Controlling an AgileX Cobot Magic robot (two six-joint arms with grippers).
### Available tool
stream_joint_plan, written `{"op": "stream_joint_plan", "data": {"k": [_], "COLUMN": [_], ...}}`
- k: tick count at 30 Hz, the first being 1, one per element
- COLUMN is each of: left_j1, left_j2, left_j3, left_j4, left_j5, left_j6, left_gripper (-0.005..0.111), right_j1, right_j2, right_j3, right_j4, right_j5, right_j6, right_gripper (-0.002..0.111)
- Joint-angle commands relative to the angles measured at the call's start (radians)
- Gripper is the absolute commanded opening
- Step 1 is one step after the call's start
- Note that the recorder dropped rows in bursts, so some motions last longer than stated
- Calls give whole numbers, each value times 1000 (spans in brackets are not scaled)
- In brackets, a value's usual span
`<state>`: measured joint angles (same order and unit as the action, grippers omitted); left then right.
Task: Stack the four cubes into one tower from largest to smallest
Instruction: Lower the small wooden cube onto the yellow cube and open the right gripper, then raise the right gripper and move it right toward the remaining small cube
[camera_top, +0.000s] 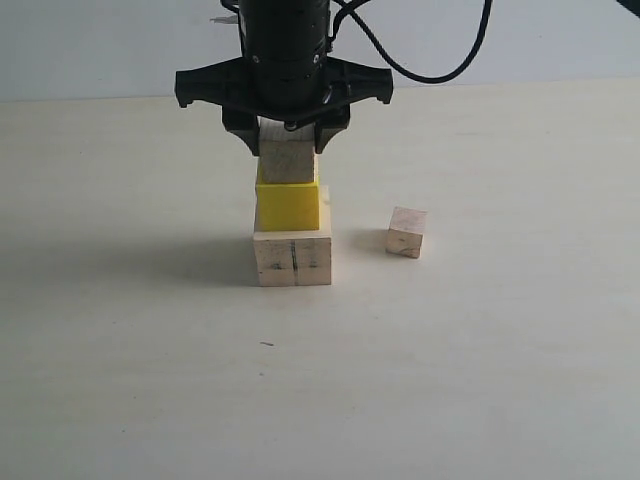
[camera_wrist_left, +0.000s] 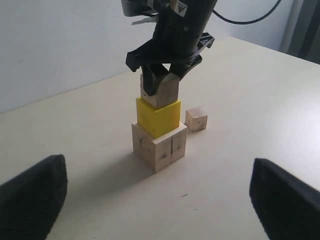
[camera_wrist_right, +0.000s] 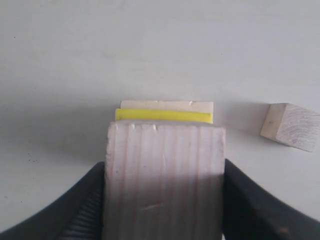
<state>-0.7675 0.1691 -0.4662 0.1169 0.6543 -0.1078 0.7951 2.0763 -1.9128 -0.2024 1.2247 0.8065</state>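
Tabletop (camera_top: 500, 380): pale, carries everything.
Right end effector (camera_top: 288, 145): half-open, clamped on the medium cube's sides; arm cut off above.
Left end effector (camera_wrist_left: 157, 200): spread wide, empty; only blurred fingertips (camera_wrist_left: 30, 195) show.
Large cube (camera_top: 292, 258): tower base, cracked face.
Yellow cube (camera_top: 288, 205): rests on it.
Medium cube (camera_top: 288, 162): over the yellow; contact unclear, top hidden.
Small cube (camera_top: 406, 232): alone, near the tower.

In the right wrist view the medium cube (camera_wrist_right: 165, 175) hides all but slivers of the yellow cube (camera_wrist_right: 162, 115) and large cube (camera_wrist_right: 167, 104), and the small cube (camera_wrist_right: 292, 126) runs off the edge. And the left gripper (camera_wrist_left: 157, 172) is just two blurry, cropped blobs.
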Motion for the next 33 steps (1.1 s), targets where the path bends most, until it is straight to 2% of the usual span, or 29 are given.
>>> {"op": "stream_joint_plan", "data": {"k": [1,6,8,11,16,19,27,33], "left_j1": [1,1,1,1,1,1,1,1], "left_j2": [-6,-6,-6,-6,-6,-6,-6,-6], "left_j3": [3,3,3,3,3,3,3,3], "left_j4": [6,6,6,6,6,6,6,6], "left_j5": [-8,-8,-8,-8,-8,-8,-8,-8], "left_j6": [-1,-1,-1,-1,-1,-1,-1,-1], "left_gripper": [94,94,94,94,94,94,94,94], "right_j1": [-5,-5,-5,-5,-13,-66,-183,-251], "right_j2": [5,-19,-41,-96,-181,-211,-230,-240], "right_j3": [1,1,1,1,1,1,5,122], "right_j4": [-11,0,0,-34,-133,-63,-13,-45], "right_j5": [-4,-4,-4,-4,-4,-4,-4,-4], "right_j6": [-15,-63,-83,-93,-173,-287,-363,-377], "right_gripper": [34,73,86,99,100,100,93,93]}}
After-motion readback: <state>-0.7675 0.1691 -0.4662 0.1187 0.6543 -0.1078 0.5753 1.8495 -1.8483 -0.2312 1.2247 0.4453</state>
